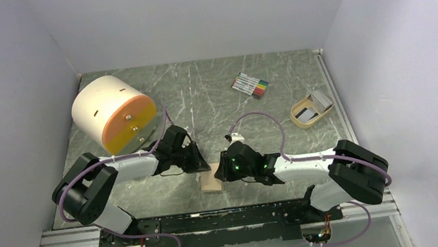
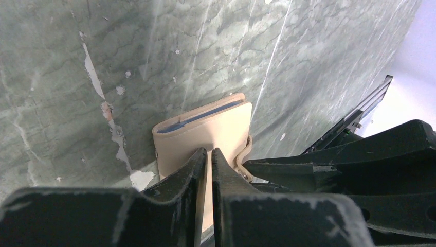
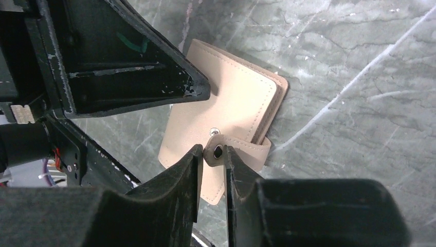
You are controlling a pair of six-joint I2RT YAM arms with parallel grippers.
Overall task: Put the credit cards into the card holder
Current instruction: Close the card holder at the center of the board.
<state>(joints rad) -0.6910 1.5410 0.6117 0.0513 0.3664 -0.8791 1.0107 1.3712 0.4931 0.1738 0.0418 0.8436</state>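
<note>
Near the front edge of the table (image 1: 199, 88), my left claw (image 2: 210, 153) presses on the card holder (image 2: 205, 128) to steady it so my right claw (image 3: 212, 150), straddling its snap tab (image 3: 247, 149), gripping or not I cannot tell, can pull it open.

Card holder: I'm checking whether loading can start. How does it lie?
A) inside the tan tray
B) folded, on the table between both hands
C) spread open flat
B: the card holder is folded on the table, the left hand at its cover and the right hand at its snap tab.
</note>
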